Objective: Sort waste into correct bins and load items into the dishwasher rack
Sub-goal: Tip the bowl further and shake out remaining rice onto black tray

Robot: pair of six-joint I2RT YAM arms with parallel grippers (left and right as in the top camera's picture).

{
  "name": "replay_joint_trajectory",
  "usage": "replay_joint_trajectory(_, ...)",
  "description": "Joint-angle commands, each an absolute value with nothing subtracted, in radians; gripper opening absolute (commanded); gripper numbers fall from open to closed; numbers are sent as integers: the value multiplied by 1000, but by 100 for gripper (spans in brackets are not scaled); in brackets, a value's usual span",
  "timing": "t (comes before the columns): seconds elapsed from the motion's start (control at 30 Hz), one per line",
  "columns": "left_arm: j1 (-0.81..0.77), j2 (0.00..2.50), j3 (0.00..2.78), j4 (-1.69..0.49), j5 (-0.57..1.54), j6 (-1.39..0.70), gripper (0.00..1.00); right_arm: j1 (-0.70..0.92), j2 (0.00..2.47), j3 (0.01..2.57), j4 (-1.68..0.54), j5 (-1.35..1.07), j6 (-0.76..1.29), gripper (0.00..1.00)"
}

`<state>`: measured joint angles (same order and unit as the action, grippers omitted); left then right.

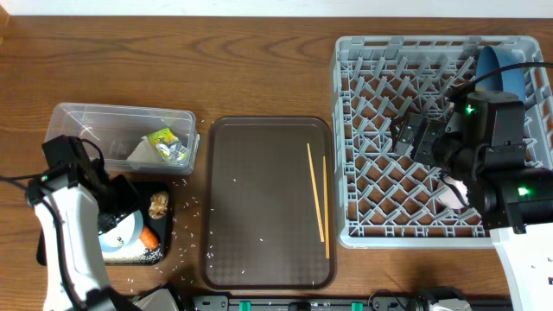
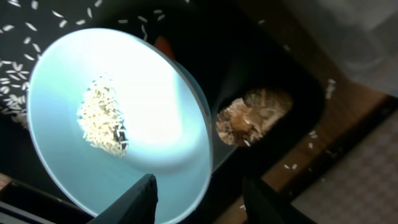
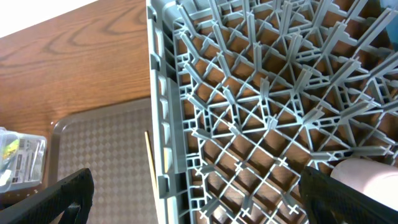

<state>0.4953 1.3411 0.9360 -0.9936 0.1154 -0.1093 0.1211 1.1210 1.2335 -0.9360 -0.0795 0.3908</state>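
Observation:
My left gripper (image 2: 199, 196) hangs over the black tray (image 1: 130, 197), fingers apart astride the rim of the tilted light-blue cup (image 2: 118, 118), which holds white rice (image 2: 102, 118). The brown lump (image 2: 252, 115) and carrot (image 2: 163, 43) lie in that tray. The clear tub (image 1: 86, 121) holds the wrapper (image 1: 162, 138), foil ball (image 1: 177, 154) and paper scrap (image 1: 143, 153). My right gripper (image 3: 199, 199) is open and empty over the grey rack's (image 1: 363, 216) left part. The blue plate (image 1: 499, 65) and pinkish cup (image 3: 367, 177) are in the rack. The white bowl is not in view.
The dark brown serving tray (image 1: 259, 207) lies in the middle with two chopsticks (image 1: 315, 190) near its right side. Loose rice grains (image 1: 186, 255) are scattered on the table round the black tray. My right arm covers the rack's right part.

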Motion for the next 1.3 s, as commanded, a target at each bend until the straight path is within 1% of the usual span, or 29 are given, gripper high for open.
replay_joint_trajectory(0.0,492,1399,951,-984,93,-130,42,119,1111,1238,-931,-86,403,99)
replay_joint_trajectory(0.03,492,1414,950,-979,93,-143,39,119,1111,1238,-929,-86,403,99)
replay_joint_trajectory(0.07,492,1427,946,-970,93,-152,38,119,1111,1238,-927,-86,403,99)
replay_joint_trajectory(0.2,492,1465,917,-908,94,-152,37,119,1111,1238,-928,-86,403,99)
replay_joint_trajectory(0.23,492,1469,914,-905,97,-152,35,119,1111,1238,-928,-86,403,99)
replay_joint_trajectory(0.27,492,1473,913,-906,97,-155,30,119,1111,1238,-928,-86,403,99)
replay_joint_trajectory(0.3,492,1475,913,-906,97,-155,27,119,1111,1238,-927,-86,403,99)
replay_joint_trajectory(0.57,492,1486,894,-846,97,-156,23,119,1111,1238,-928,-87,403,99)
replay_joint_trajectory(0.63,491,1492,882,-834,97,-163,20,119,1111,1238,-928,-87,403,99)
replay_joint_trajectory(0.87,491,1496,871,-804,96,-171,19,119,1111,1238,-928,-87,403,99)
replay_joint_trajectory(0.9,491,1496,869,-802,96,-171,15,119,1111,1238,-928,-87,403,99)
replay_joint_trajectory(1.03,491,1496,853,-783,96,-175,10,119,1111,1238,-928,-86,403,99)
replay_joint_trajectory(1.07,491,1496,845,-776,96,-175,7,119,1111,1238,-928,-86,403,99)
replay_joint_trajectory(1.27,491,1488,820,-777,97,-186,6,119,1111,1238,-927,-86,403,99)
